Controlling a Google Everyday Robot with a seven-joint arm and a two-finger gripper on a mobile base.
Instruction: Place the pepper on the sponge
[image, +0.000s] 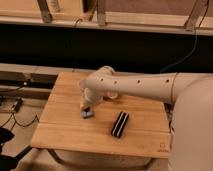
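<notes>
Over the left of the table (60, 132), the gripper (86, 106) is hovering well above the sponge (88, 115), its grip impossible to tell and the pepper unseen, a light, smooth thing probably best pinched mid-body.

The arm (135, 86) spans the worktop (60, 135) from the right edge to left of centre, blocking the back half along that line. Its gripper (86, 106) hangs well above the sponge (88, 114), between the middle and the left edge. 1 black striped block (120, 124) lies near the middle, toward the front edge. The front-left corner, the front-right corner and the strip along the left edge stand open.
</notes>
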